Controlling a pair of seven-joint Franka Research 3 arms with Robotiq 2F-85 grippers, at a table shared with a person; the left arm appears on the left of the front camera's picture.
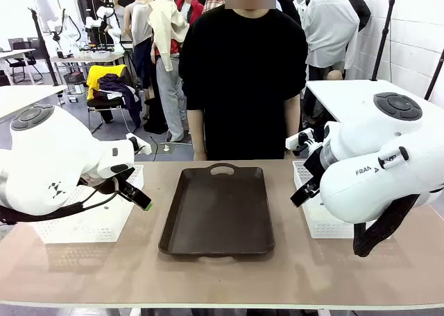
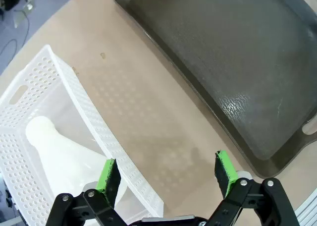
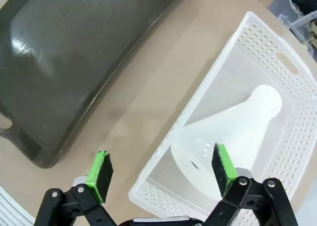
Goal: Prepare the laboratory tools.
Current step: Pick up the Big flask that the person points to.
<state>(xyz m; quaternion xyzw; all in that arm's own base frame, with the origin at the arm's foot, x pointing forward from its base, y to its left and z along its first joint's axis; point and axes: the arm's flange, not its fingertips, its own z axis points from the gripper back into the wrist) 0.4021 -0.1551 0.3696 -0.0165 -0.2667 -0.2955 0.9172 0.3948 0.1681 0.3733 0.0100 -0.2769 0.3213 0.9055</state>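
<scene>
Both end effectors are spread wide: the left end effector (image 2: 166,171) hangs above the tray-side wall of the left basket (image 2: 94,122), inside which the first flask (image 2: 59,151) rests. The right end effector (image 3: 162,165) hangs above the tray-side wall of the right basket (image 3: 277,52), where the second flask (image 3: 233,132) lies. Between the two white baskets a dark brown tray (image 1: 218,212) sits on the counter (image 1: 208,281), and a person (image 1: 243,73) in black stands at the far side.

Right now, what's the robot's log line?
left pincer: open, over left basket's rim | left conical flask: inside it | right pincer: open, over right basket's rim | right conical flask: inside it | brown tray: between baskets
</scene>
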